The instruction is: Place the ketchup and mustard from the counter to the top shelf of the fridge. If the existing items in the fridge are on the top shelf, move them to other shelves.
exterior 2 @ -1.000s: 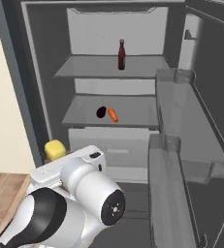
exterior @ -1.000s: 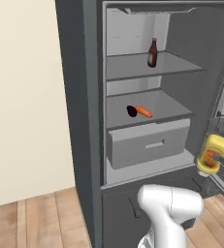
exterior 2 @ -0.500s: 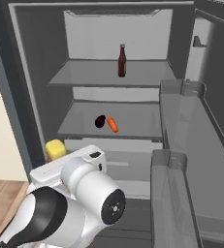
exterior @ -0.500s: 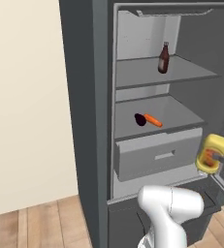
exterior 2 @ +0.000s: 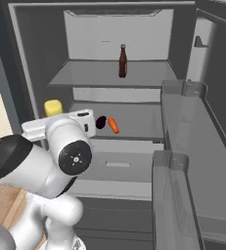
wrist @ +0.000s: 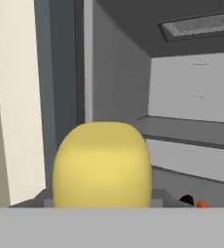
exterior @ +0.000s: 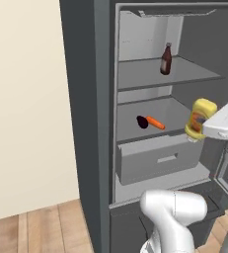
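Observation:
The yellow mustard (exterior: 203, 107) is held upside down in my gripper (exterior: 198, 129), which is shut on it, in front of the open fridge (exterior: 86, 99) at the level of the second shelf. In the hand view the mustard (wrist: 102, 164) stands close between the fingers. Its base pokes up behind my hand as the mustard (exterior 2: 53, 107). The ketchup (exterior: 166, 59) stands upright on the top shelf (exterior: 150, 79), towards its right. The existing items, a maroon lump (exterior: 142, 121) and an orange carrot piece (exterior: 156, 123), lie on the second shelf. The counter is out of view.
A grey drawer (exterior: 155, 158) juts out a little under the second shelf. The open fridge door with its bins (exterior 2: 183, 127) stands along the right. A cream wall and wood floor (exterior: 31, 227) lie left of the fridge.
The base has moved, so the fridge looks nearer and shifted in both views. My gripper has lifted the mustard up and in towards the fridge opening. The ketchup and shelf items have stayed put.

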